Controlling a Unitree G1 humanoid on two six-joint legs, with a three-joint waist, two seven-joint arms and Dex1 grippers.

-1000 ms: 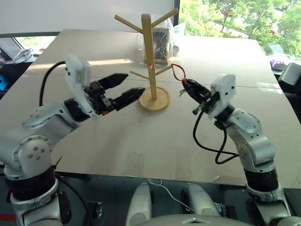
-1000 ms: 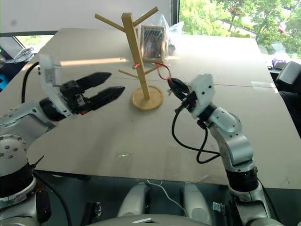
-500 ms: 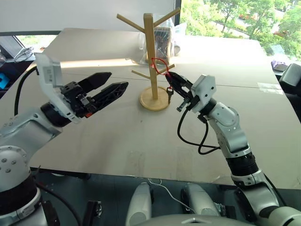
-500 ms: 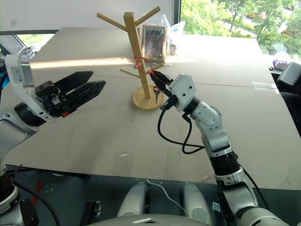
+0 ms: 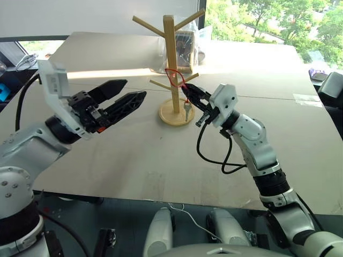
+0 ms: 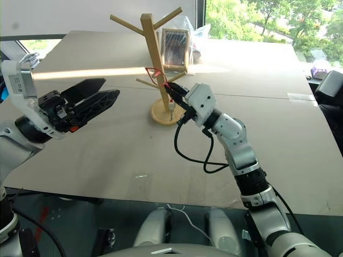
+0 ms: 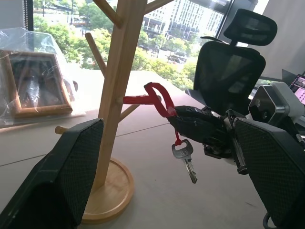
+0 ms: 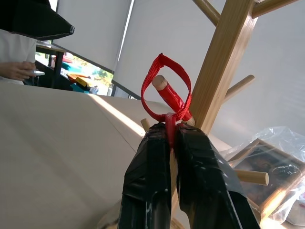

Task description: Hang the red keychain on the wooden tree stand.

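Observation:
The wooden tree stand (image 5: 170, 59) rises from its round base (image 5: 175, 114) at the table's middle back. My right gripper (image 5: 188, 91) is shut on the red keychain (image 5: 173, 75) just right of the post. In the right wrist view the red cord loop (image 8: 165, 85) appears ringed around the tip of a lower peg (image 8: 160, 83). The silver key (image 7: 184, 154) dangles below the shut fingers. My left gripper (image 5: 135, 89) hovers open to the left of the stand, fingers pointing at it, nothing between them.
A framed picture in a plastic bag (image 5: 185, 45) lies behind the stand. A black cable (image 5: 214, 156) loops under my right wrist. An office chair (image 5: 330, 85) stands beyond the table's right edge. A person's hand (image 8: 18, 69) is seen far off.
My right gripper has carried the keychain leftward, from beyond the lower right peg's tip in to the post. The red loop now sits at the peg.

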